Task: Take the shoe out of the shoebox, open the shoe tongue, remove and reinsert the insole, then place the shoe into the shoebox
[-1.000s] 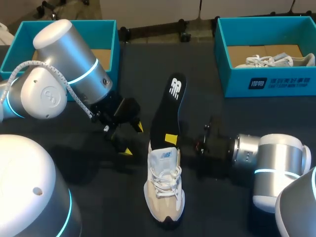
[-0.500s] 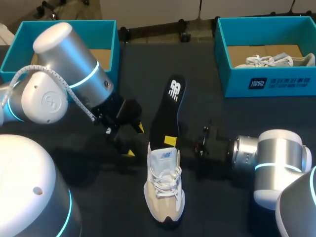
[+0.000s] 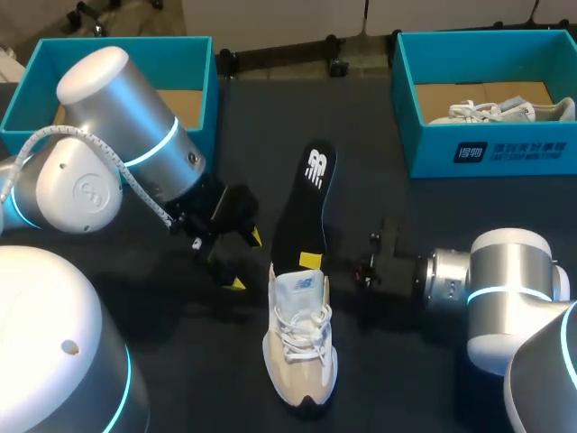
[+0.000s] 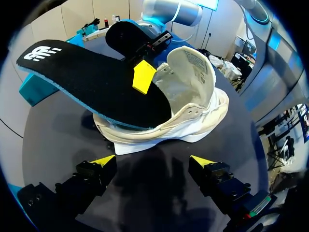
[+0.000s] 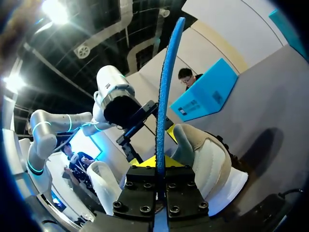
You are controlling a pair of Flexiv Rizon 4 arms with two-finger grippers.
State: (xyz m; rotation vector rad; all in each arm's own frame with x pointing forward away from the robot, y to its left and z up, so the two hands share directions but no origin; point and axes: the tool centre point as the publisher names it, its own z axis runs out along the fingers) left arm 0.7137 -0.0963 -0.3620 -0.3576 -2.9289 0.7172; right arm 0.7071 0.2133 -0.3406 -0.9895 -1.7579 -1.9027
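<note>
While the right gripper [image 3: 311,261] is clamped on the insole [image 3: 306,203], the left gripper [image 3: 244,261] hangs released, its fingers spread with nothing between them. The shoe [image 3: 299,347] stands upright on the table [image 3: 388,189], mid-way between the arms, toe toward the robot. The insole's near end sits over the shoe's opening, just behind the raised tongue [image 3: 303,283]. Its long axis runs on from there, away from the robot, in line with the shoe. The right gripper grips it from the right edge, close to the shoe. In the right wrist view the insole stands edge-on between the fingers.

In the left wrist view the shoe lies straight ahead of the open fingers, side-on and near. That arm looks better placed to steady the shoe as the insole goes in.

Against a second ago, the insole's far end has come a little nearer the shoe. The right gripper's yellow tip sits lower toward the tongue, and the left arm has eased slightly outward.
</note>
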